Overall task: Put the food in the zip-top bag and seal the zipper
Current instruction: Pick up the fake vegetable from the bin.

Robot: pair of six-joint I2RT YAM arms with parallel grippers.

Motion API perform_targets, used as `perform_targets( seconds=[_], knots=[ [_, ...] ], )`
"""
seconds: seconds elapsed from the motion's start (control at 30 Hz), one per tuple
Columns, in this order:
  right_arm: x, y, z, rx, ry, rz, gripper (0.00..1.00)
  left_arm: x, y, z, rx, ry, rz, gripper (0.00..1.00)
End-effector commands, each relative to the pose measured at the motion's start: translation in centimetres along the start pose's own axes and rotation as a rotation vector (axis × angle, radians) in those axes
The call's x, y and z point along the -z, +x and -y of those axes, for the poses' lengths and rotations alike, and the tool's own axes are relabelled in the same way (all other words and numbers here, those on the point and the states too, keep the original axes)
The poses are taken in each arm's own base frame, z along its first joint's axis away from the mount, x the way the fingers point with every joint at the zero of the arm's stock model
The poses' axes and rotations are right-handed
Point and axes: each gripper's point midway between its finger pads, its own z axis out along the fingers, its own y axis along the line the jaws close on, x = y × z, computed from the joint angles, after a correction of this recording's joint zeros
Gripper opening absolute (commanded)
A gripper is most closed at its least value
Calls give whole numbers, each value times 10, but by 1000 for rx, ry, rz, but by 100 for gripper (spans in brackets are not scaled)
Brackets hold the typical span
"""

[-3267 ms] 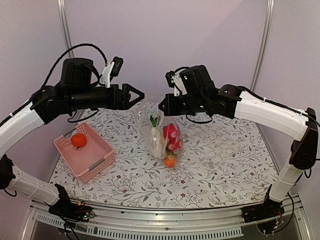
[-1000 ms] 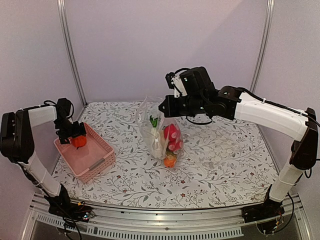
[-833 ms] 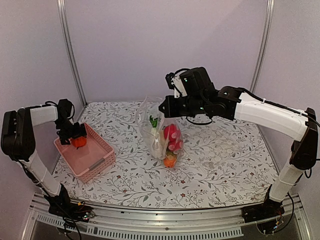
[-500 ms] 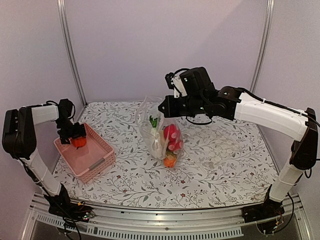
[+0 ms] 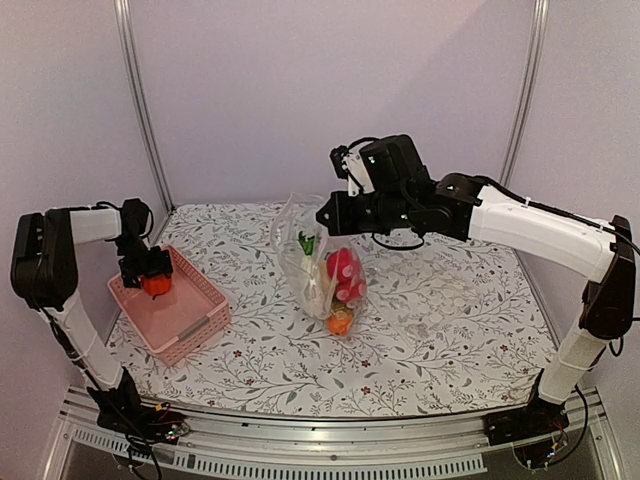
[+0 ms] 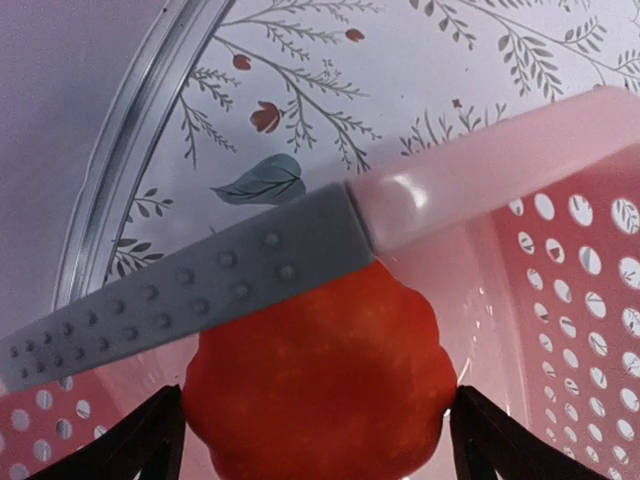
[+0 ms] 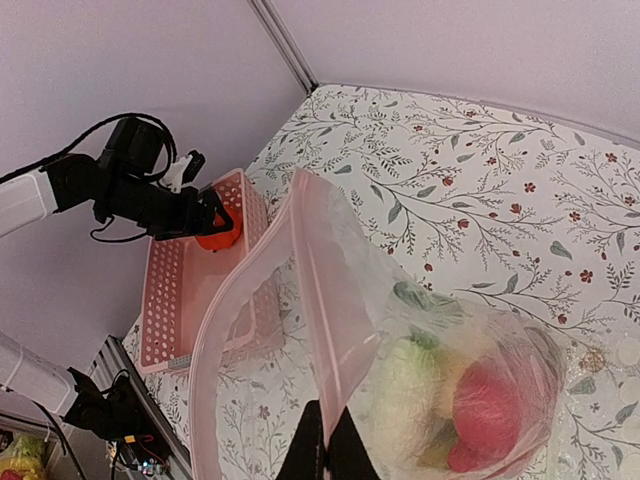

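Note:
The zip-top bag [image 5: 312,250] hangs upright at mid-table with its mouth open. My right gripper [image 5: 322,218] is shut on its zipper [image 7: 215,330] rim. Inside it lie a red piece [image 5: 343,268], a white radish [image 5: 316,285] and an orange piece [image 5: 341,321]. One orange-red piece of food [image 6: 320,380] rests in the pink basket [image 5: 195,325] at the left. My left gripper [image 5: 152,272] is down in the basket, open, with a black fingertip [image 6: 160,445] on each side of that piece, close against it.
The basket's pink rim [image 6: 480,170] and grey handle strip [image 6: 180,300] cross just above the orange-red piece. The basket stands near the table's left edge, beside the metal frame rail [image 6: 130,150]. Flowered cloth [image 5: 450,320] covers the table.
The left arm came down from beside the bag to the basket. Over the last second it edged right over the orange-red piece and its jaws narrowed slightly. The right arm and bag stayed still.

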Motion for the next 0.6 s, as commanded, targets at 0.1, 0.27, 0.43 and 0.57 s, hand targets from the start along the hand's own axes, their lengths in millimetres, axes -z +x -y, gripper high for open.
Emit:
perform_targets(
  seconds=[0.1,0.27,0.43,0.57],
  knots=[
    [12,-9,-2,-1,-19,32,0,-3,0,-4,-9,-20,-16,90],
    [12,-9,-2,-4,-22,31,0,-2,0,-2,-16,-14,-11,86],
    [12,-9,-2,-5,-22,34,0,1,0,-2,-18,-21,-5,85],
    [13,-10,-2,-6,-22,36,0,7,-2,-3,-17,-25,19,82]
  ],
)
